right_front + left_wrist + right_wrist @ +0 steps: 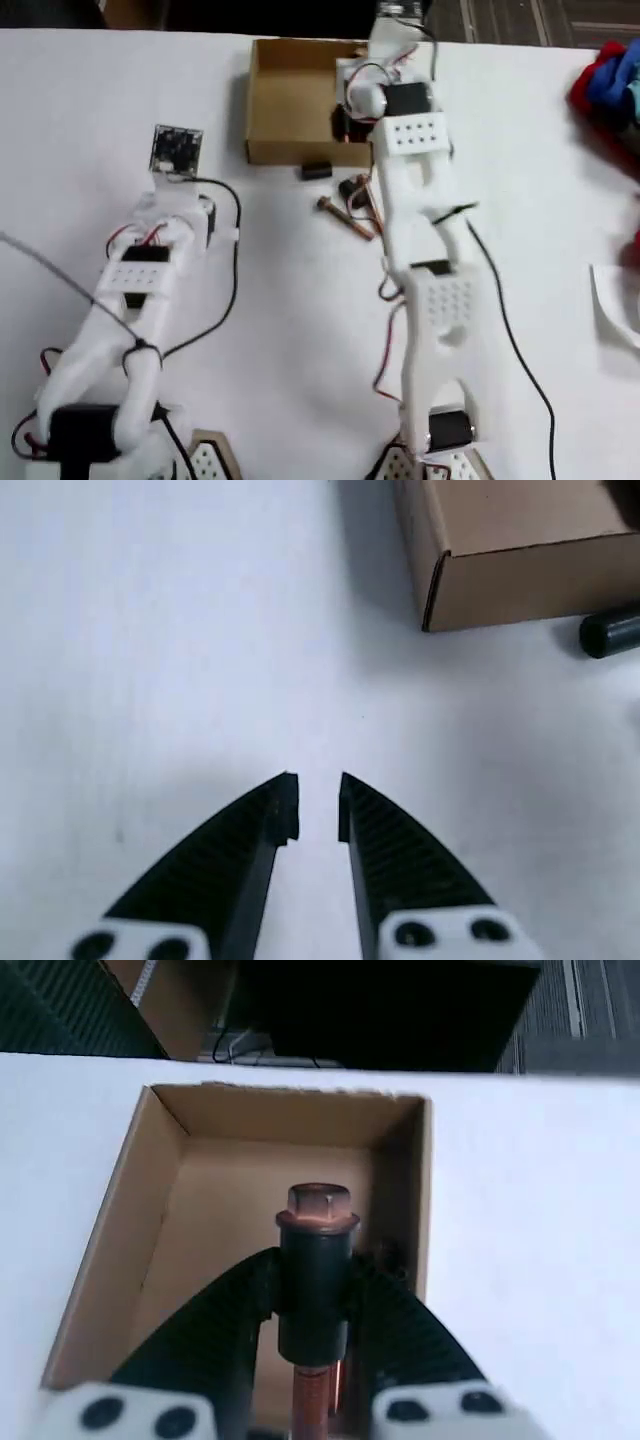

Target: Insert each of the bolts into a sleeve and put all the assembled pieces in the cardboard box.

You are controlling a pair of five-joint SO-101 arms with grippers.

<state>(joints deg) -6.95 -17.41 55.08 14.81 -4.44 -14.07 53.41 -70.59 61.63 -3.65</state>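
Note:
My right gripper (315, 1290) is shut on an assembled piece (314, 1280): a copper bolt with its hex head (318, 1205) sticking out of a black sleeve. It hangs over the inside of the cardboard box (160, 1210). In the high view that gripper (350, 120) is at the right side of the box (290, 100). A loose black sleeve (316, 170) lies just in front of the box, with a copper bolt (345, 217) and another dark piece (352, 190) nearby. My left gripper (318, 805) stands over bare table left of the box corner (520, 550), narrowly open with nothing between its fingers. The sleeve (610, 632) lies off to its side.
A red and blue cloth (610, 80) lies at the far right edge, and a white object (615, 300) sits lower on that side. Cables trail from both arms across the white table (300, 330).

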